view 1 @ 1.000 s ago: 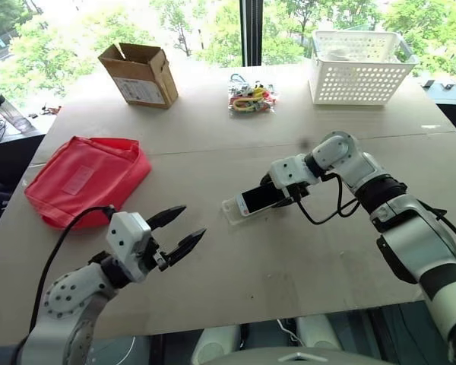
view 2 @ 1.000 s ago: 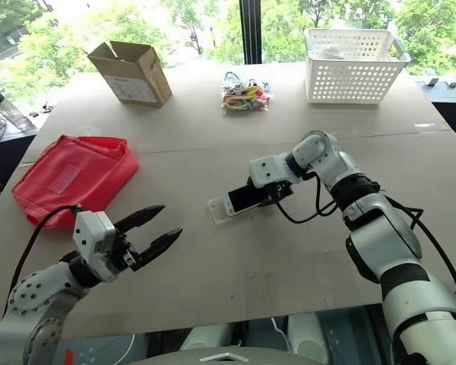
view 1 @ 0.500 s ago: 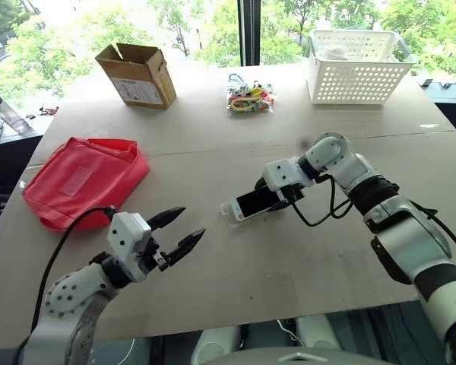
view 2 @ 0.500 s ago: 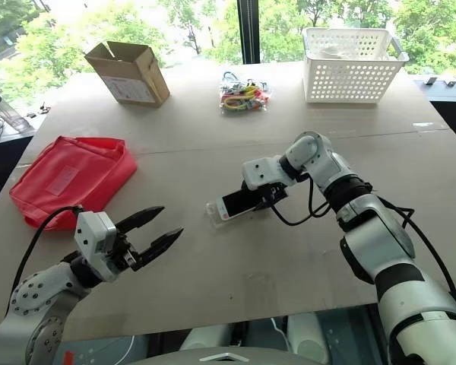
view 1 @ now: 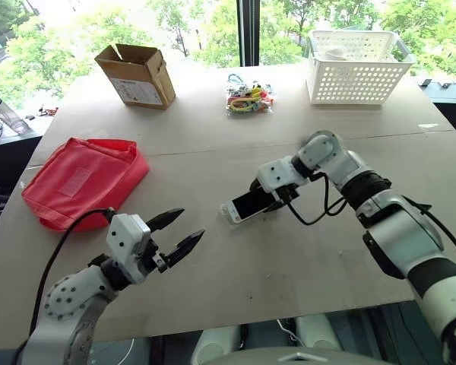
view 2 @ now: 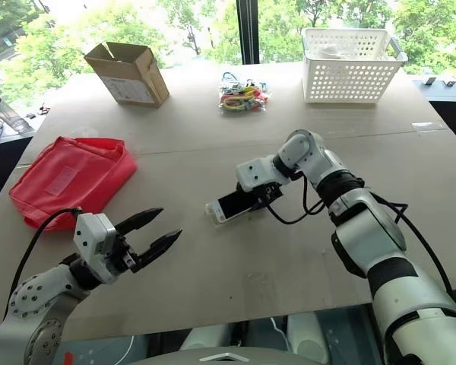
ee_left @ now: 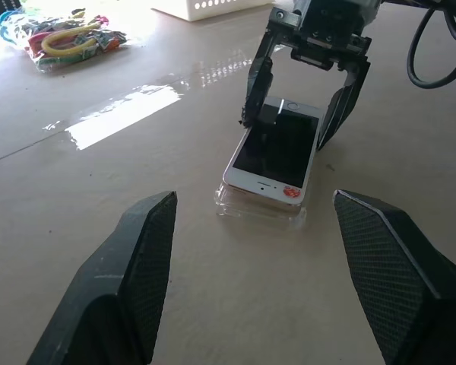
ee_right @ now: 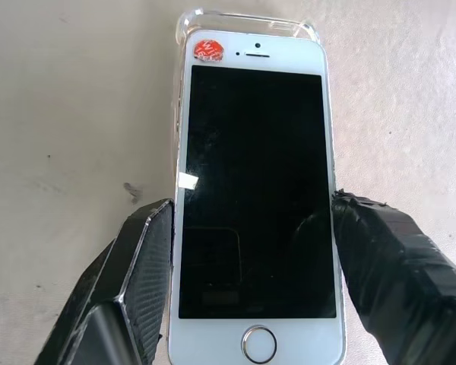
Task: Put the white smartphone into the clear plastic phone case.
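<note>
Left eye view: beige table (view 1: 235, 266) (window-side trees (view 1: 53, 46)).

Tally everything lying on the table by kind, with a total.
white smartphone: 1
clear plastic phone case: 1
cardboard box: 1
red bag: 1
white basket: 1
packet of colourful bits: 1
Total: 6
</note>
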